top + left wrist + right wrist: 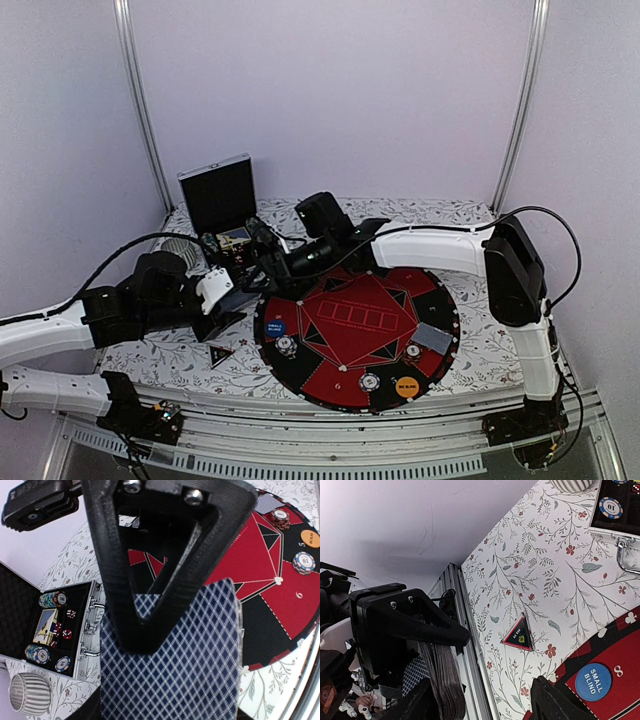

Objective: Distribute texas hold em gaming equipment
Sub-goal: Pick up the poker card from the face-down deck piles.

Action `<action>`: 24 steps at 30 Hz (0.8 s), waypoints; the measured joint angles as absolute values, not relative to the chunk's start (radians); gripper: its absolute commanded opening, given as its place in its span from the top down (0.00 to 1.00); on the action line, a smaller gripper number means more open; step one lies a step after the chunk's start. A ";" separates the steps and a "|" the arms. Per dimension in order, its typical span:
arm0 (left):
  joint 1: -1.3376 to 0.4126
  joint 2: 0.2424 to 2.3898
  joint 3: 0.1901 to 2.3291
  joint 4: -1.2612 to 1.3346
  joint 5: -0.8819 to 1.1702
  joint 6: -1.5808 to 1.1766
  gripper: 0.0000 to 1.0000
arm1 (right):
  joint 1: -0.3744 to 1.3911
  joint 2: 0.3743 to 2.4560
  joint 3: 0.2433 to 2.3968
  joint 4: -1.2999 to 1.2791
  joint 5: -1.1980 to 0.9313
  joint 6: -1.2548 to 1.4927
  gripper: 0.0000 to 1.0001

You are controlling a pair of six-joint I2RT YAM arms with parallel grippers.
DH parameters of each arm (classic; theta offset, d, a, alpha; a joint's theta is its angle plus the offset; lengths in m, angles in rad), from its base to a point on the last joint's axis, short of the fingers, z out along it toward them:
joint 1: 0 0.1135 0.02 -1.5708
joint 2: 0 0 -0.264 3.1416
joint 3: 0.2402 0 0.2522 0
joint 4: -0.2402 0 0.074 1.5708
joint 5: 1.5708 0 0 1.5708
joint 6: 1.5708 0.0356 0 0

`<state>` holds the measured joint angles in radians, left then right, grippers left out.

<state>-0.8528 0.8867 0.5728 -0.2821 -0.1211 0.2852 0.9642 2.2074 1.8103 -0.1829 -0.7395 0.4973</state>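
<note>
My left gripper (226,304) is shut on a deck of grey-blue-backed playing cards (170,670) above the mat's left edge; its upper finger (145,630) lies on the top card. My right gripper (263,268) reaches across from the right and stands open (482,702) right beside that deck, whose edge (442,680) is close to one finger. On the mat lie the blue blind button (276,326), the orange blind button (405,386), three chip stacks (286,346) (370,381) (412,351) and cards (432,337). The black triangular marker (220,354) lies on the cloth.
The round red-and-black mat (330,395) fills the middle of the flowered table. An open silver-edged case (218,195) with more chips (40,654) stands at the back left, with a white ribbed cup (180,248) beside it. A metal rail runs along the near edge.
</note>
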 measured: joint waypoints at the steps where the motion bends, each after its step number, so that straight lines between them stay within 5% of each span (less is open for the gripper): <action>1: -0.852 0.887 0.573 -0.283 -0.121 0.286 0.47 | 0.964 2.203 1.810 -0.192 -0.732 0.492 0.35; 15: -0.853 0.887 0.573 -0.276 -0.136 0.285 0.47 | 0.971 2.185 1.843 -0.237 -0.741 0.474 0.52; 24: -0.853 0.887 0.573 -0.274 -0.139 0.285 0.47 | 0.975 2.174 1.843 -0.251 -0.734 0.476 0.75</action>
<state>-0.8528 0.8867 0.5728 -0.2745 -0.1394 0.2852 0.9752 2.1738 1.8431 -0.2512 -0.7341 0.4763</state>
